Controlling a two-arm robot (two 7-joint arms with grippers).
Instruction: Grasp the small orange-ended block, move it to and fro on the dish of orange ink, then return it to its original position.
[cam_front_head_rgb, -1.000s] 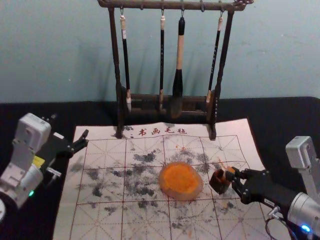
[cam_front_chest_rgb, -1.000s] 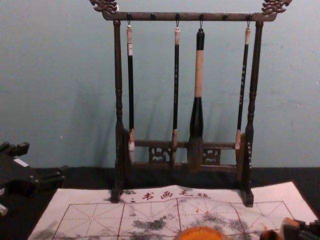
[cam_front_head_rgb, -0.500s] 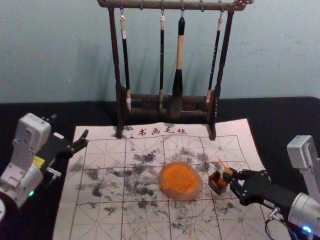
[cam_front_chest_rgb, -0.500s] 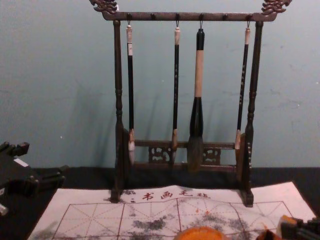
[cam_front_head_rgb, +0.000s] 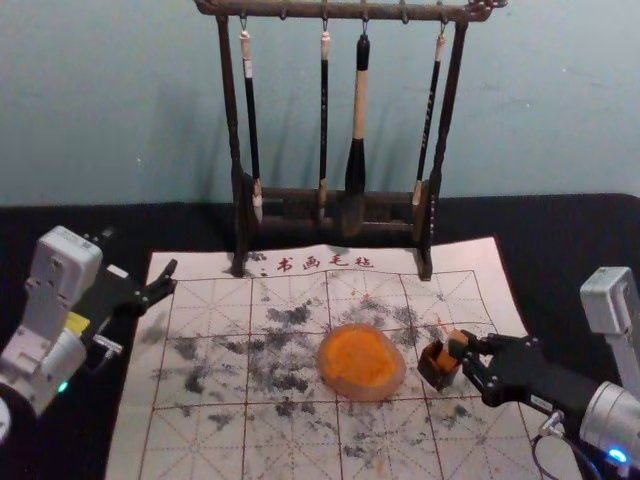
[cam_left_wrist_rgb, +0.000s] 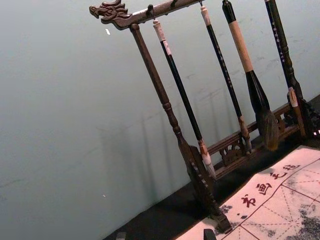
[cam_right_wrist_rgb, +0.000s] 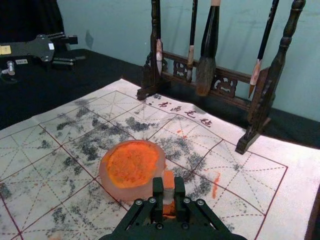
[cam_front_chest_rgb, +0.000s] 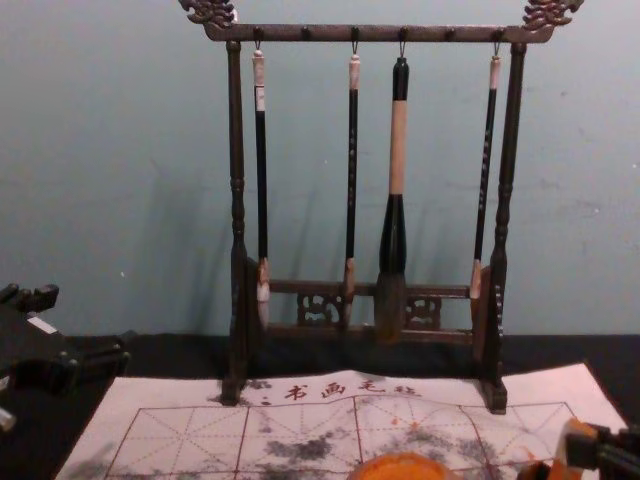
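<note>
Has the right gripper (cam_front_head_rgb: 463, 346) clenched on the small orange-ended block (cam_front_head_rgb: 447, 354), pinched between the fingertips, just to the right of the dish (cam_front_head_rgb: 361, 364) of orange ink, near it but apart. Holds the block tilted, with its lower part at the mouth of a small dark box (cam_front_head_rgb: 434, 371); cannot tell how deep it sits. Shows, in the right wrist view, orange at the block's upper end, a paler band under that, and more orange lower down. Has the box on the mat (cam_front_head_rgb: 205, 440) to the dish's right, with a narrow gap between. Holds, in the dish, bright orange ink (cam_front_head_rgb: 361, 357) within a pale, rounded rim. Has under the dish that same white mat, ruled in dark red squares and marked with black smudges all around, plus some orange flecks beyond. Has the left gripper (cam_front_head_rgb: 170, 278) parked well to the left of the dish and farther off, by the mat's left edge, with its fingers spread apart. Presents beyond the dish, near the mat's far edge, a row of red characters (cam_front_head_rgb: 325, 263), and behind those a dark wooden rack (cam_front_head_rgb: 238, 180) with four brushes (cam_front_head_rgb: 357, 130) hanging from its top bar. Spreads black cloth (cam_front_head_rgb: 560, 235) out past the mat, to both sides of the dish.
</note>
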